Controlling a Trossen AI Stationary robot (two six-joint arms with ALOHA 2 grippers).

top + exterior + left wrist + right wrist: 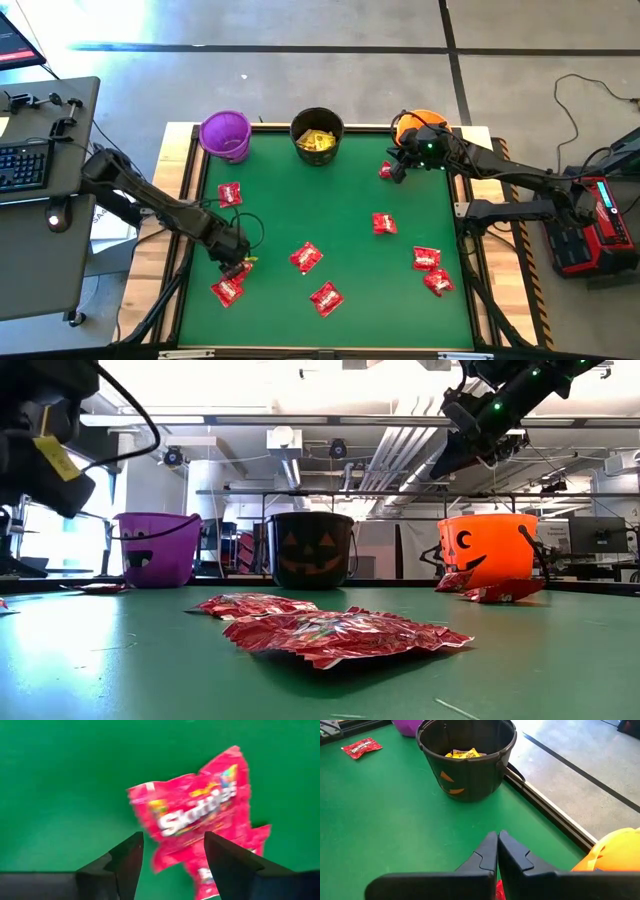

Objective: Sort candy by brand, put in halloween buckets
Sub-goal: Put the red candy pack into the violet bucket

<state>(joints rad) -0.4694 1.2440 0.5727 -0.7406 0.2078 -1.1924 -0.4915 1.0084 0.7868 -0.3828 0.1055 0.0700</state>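
My left gripper (238, 264) (172, 857) hangs open near the table's near left. It points down over a glossy red candy packet (195, 815) that lies flat on the green mat, overlapping a second red packet (220, 870). The fingers are above the packet and do not touch it. My right gripper (394, 170) (498, 842) waits shut, high beside the orange bucket (420, 124) (487, 548), over a red packet (385, 171). The purple bucket (225, 134) and black bucket (317, 135) stand along the far edge. Yellow candy (462, 754) lies in the black one.
Several more red packets lie about the mat: one far left (230, 194), two mid-table (306, 257) (326, 297), one right of centre (384, 223), two near right (427, 258) (438, 282). A wooden rim (190, 190) frames the mat. A desk with a keyboard (25, 165) stands to the left.
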